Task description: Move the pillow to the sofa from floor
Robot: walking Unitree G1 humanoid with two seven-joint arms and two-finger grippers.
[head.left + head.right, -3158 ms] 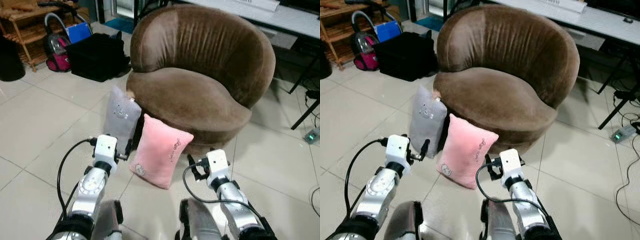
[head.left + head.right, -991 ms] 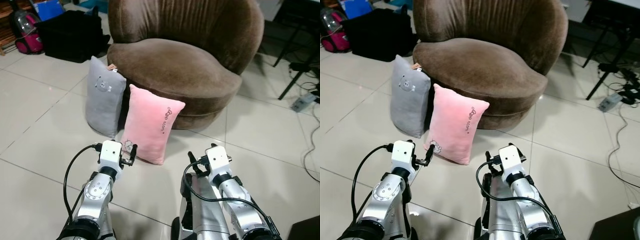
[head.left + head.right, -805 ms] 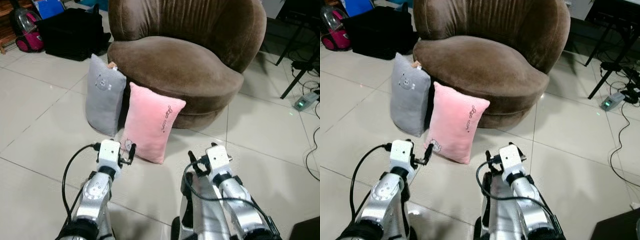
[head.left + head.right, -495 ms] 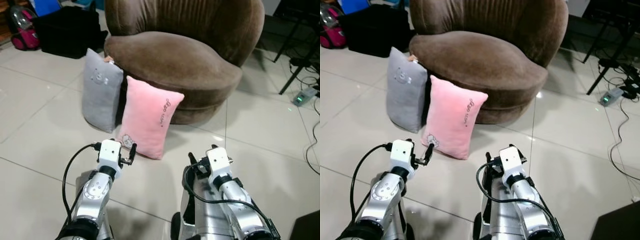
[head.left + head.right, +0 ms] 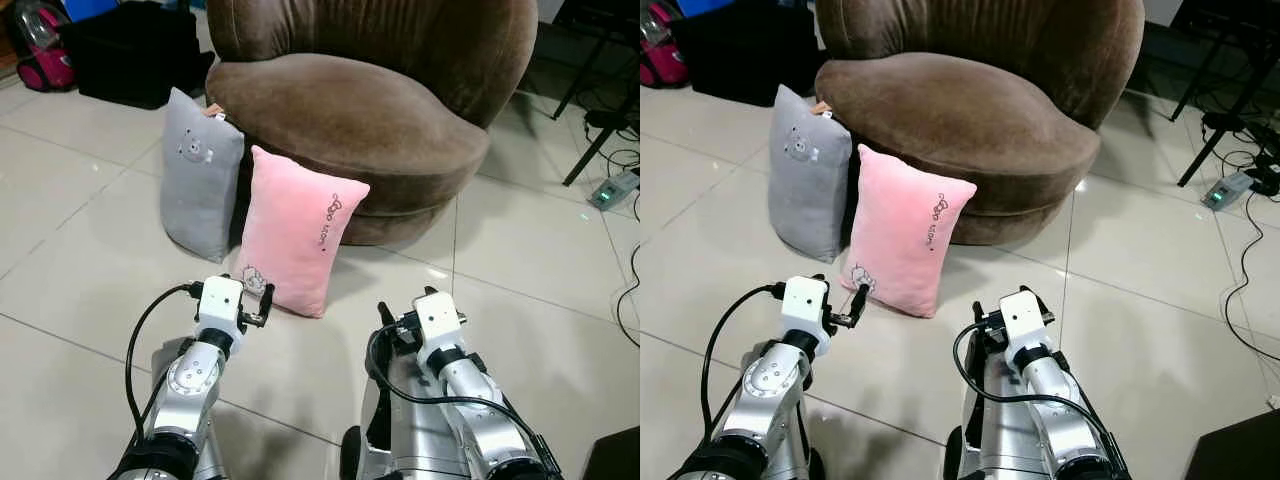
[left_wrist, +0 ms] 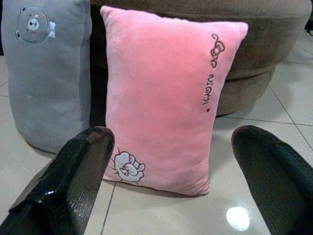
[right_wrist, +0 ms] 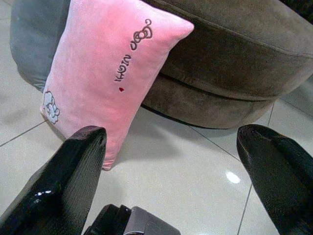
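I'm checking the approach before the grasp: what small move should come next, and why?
Probably reach both arms forward. The pink pillow stands on the floor against the sofa, and the open left gripper and open right gripper are short of it, holding nothing.

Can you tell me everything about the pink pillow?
The pink pillow is a soft, plush-looking rectangle standing upright on its short end on the pale tiled floor. It tilts back against the front of the brown sofa. Dark curly stitching runs down one side, and a little white patch sits at a bottom corner. The grey pillow stands right beside it. The left claw hovers, open, just in front of its lower corner, not touching it.
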